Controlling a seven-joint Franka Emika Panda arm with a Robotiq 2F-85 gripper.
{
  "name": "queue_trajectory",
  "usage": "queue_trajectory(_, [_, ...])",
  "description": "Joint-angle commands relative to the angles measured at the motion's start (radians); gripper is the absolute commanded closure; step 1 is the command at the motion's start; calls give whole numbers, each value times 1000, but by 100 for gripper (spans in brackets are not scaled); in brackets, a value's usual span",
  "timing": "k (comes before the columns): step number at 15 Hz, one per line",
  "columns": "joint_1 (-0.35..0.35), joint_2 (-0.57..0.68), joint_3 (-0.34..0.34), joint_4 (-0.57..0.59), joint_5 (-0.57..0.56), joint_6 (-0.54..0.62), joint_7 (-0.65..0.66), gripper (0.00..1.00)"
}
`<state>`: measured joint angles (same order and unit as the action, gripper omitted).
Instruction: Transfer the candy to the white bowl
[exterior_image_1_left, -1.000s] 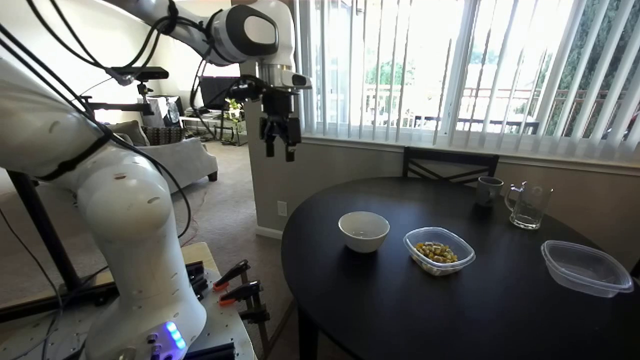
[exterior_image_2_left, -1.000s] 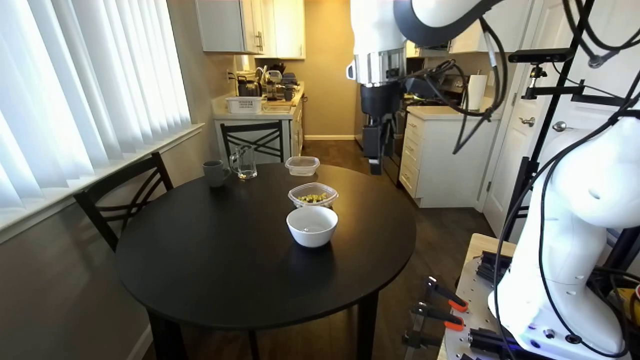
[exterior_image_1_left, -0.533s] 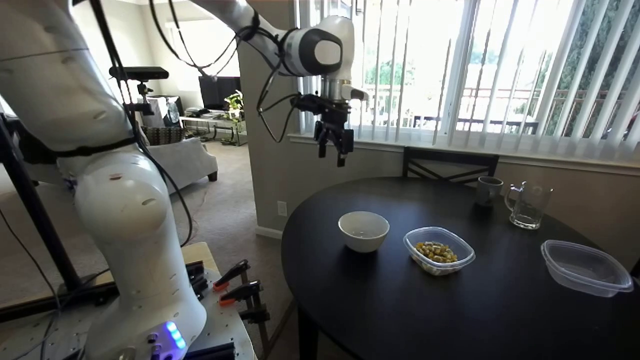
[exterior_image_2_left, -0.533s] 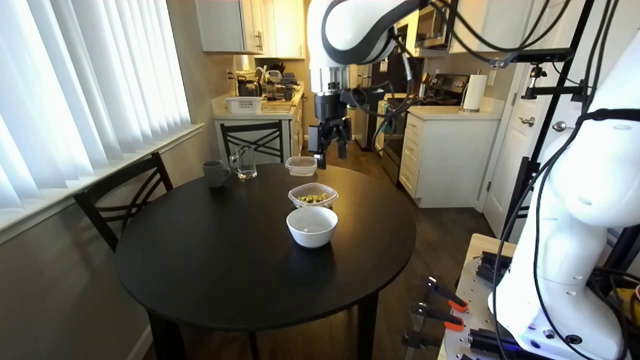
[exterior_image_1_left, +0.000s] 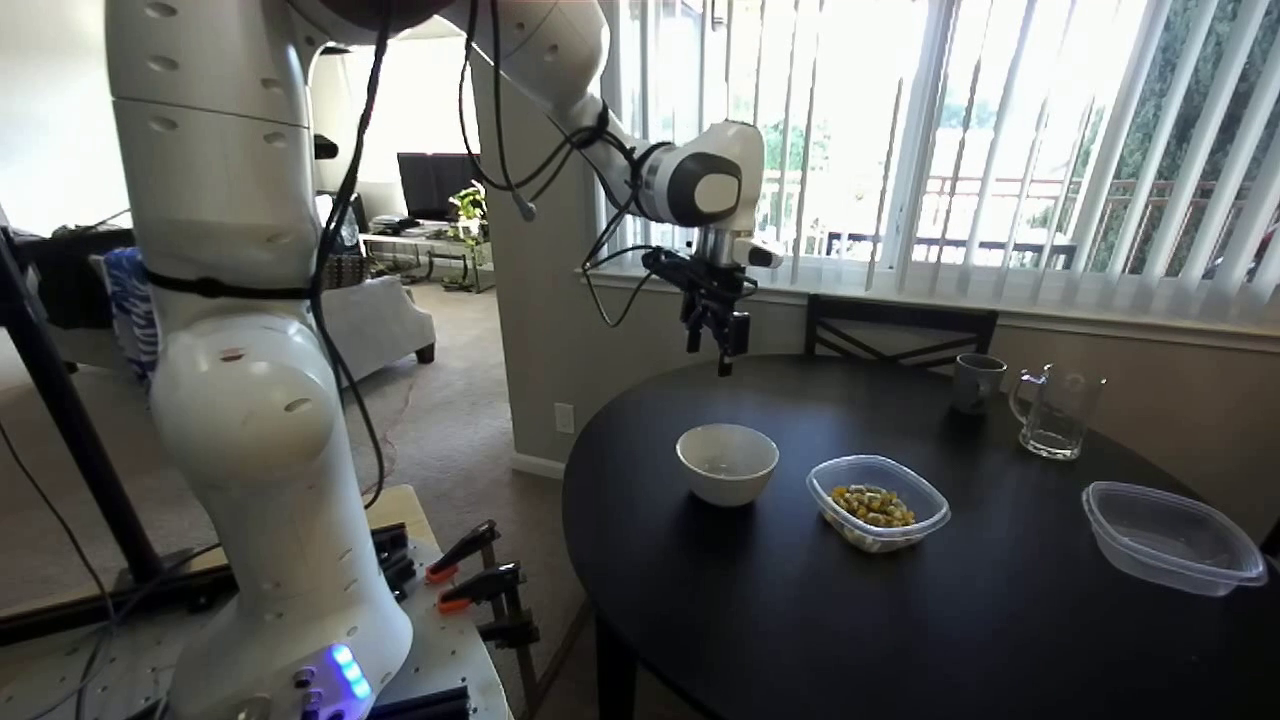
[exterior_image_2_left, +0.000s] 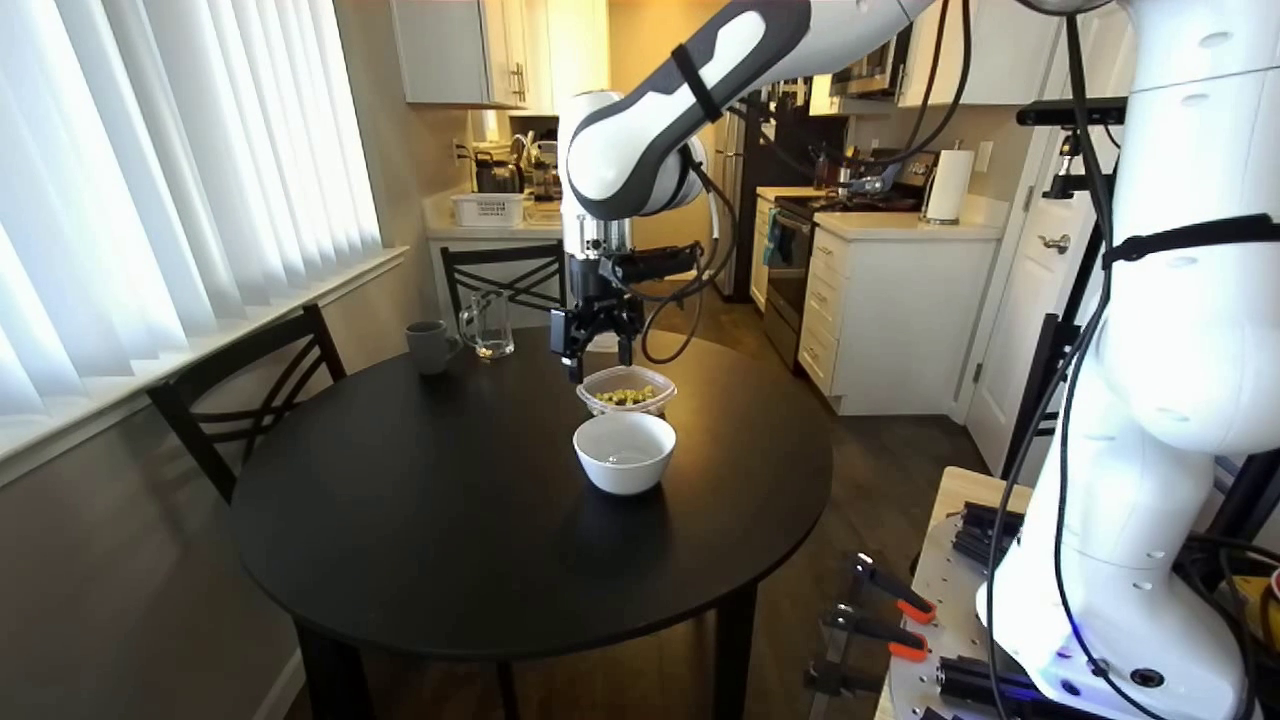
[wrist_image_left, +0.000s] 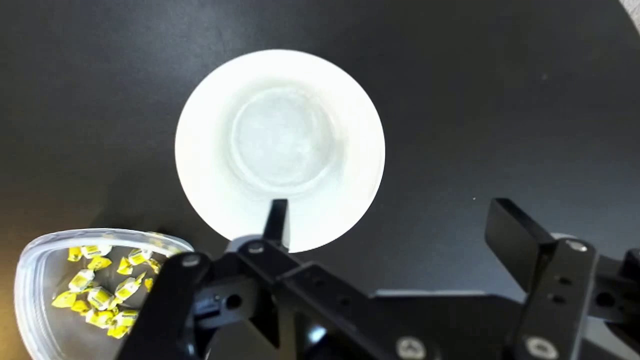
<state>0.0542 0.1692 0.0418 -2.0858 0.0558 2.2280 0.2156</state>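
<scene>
in the wrist view, the candy (wrist_image_left: 100, 298) is lying inside a clear container (wrist_image_left: 95, 235); the white bowl (wrist_image_left: 282, 137) is sitting near it; farther right, the gripper (wrist_image_left: 392, 222) is hovering above the table (wrist_image_left: 500, 125), spread wide, with the candy lower and off to its left.

1 bowl (exterior_image_1_left: 727, 486), 2 clear containers (exterior_image_1_left: 1165, 570), 2 mugs (exterior_image_1_left: 977, 386)

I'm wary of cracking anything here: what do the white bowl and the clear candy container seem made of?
The white bowl looks like glazed ceramic: smooth, glossy, with a glint inside, though hard plastic could look similar. The clear candy container seems thin, shiny plastic: the candy shows through its wall and its rim glints.
</scene>
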Motion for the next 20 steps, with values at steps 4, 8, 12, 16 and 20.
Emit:
queue_trajectory(4, [-14, 12, -36, -2, 4, -16, 8, 0])
queue_trajectory(8, [-13, 10, -35, -2, 4, -21, 10, 0])
queue_trajectory(12, [-19, 87, -60, 94, -49, 15, 52, 0])
queue_trajectory(16, [-31, 246, -103, 276, -72, 102, 54, 0])
queue_trajectory(20, [-28, 451, -147, 509, -96, 56, 63, 0])
